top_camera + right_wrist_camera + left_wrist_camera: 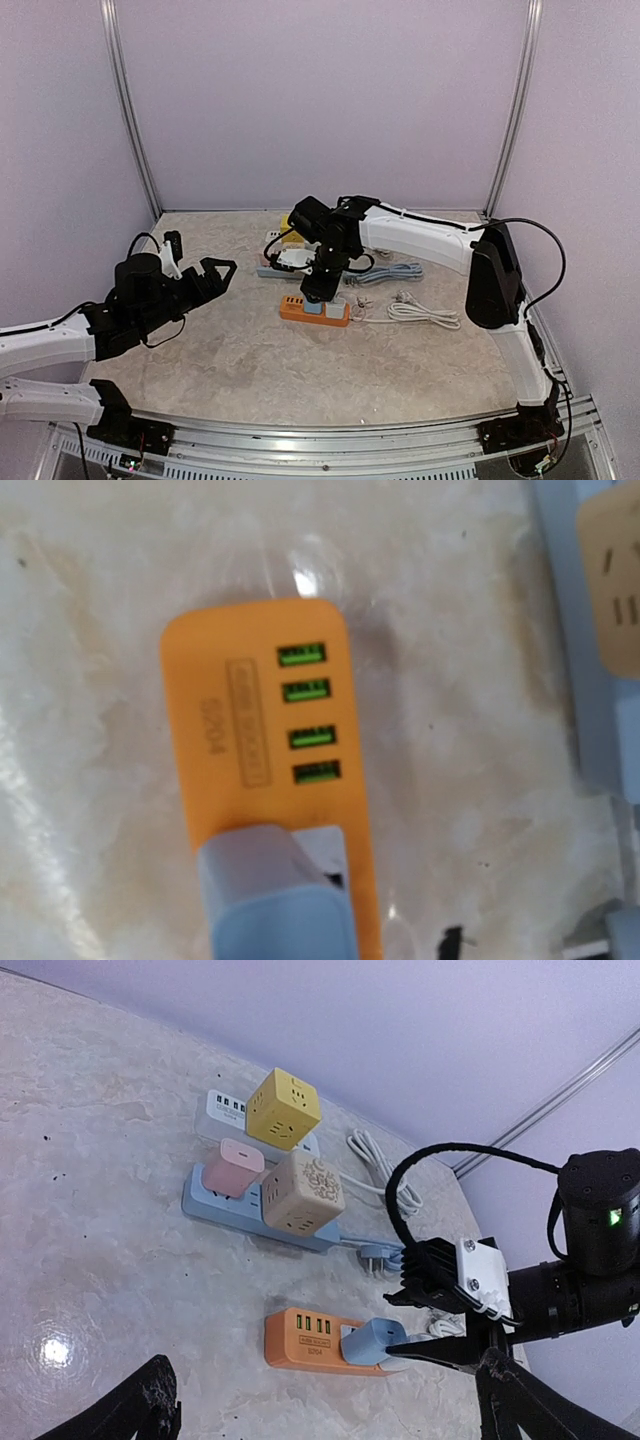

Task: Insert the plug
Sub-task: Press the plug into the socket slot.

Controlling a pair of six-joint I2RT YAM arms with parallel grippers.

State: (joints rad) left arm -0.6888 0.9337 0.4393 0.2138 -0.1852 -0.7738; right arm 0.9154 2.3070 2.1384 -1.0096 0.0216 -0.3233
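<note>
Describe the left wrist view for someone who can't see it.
The right gripper is right at a blue adapter, which is at the socket end of an orange power strip. Behind, a blue strip carries a pink adapter and a beige cube.

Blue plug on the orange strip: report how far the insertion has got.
At the socket, depth unclear: the blue plug is at the socket end of the orange strip. In hand: the right claw is right at the plug; its grip and full seating cannot be told from these views. Left: press home if needed, then withdraw. The left claw is open and idle, well away.
</note>
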